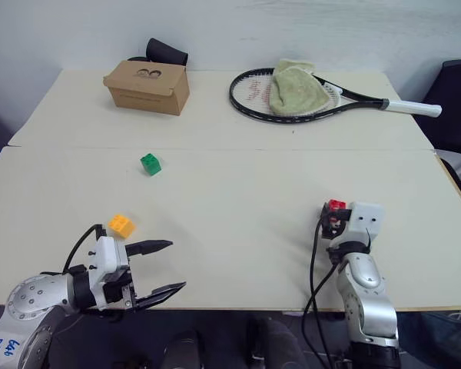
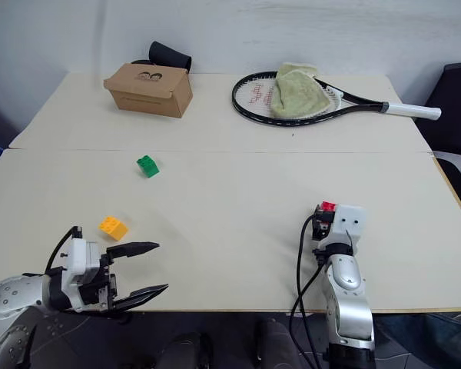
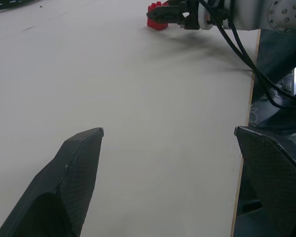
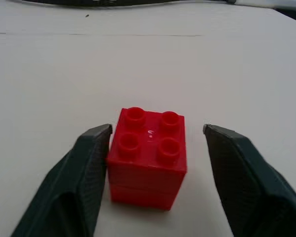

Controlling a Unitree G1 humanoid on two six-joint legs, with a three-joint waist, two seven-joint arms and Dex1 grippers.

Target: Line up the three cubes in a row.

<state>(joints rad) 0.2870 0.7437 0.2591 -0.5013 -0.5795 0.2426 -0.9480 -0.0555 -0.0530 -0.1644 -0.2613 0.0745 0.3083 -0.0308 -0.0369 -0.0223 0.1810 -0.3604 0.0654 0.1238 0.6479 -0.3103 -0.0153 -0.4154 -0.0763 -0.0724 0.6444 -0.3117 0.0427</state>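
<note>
So the small red plastic studded cube (image 4: 149, 155) sits on the pale surface (image 1: 238, 192) at the near right, right between the 2 black fingers of the right claw (image 4: 158, 131). One finger looks like it's touching a side of the block, the other has a visible gap, so I'd call it closing in, not clamped yet. The block lies dead ahead of that claw, studs up, squarely in the gap, so the right arm is clearly the one for it.

The small orange-yellow studded cube (image 1: 121, 225) is near the left front edge, just past the left claw (image 1: 166, 267), which hangs wide open and empty. The small green studded cube (image 1: 150, 164) is further back on the left, well apart from both claws.

All 3 are scattered, so no row yet. My guess: red has to travel left toward the other 2.
</note>
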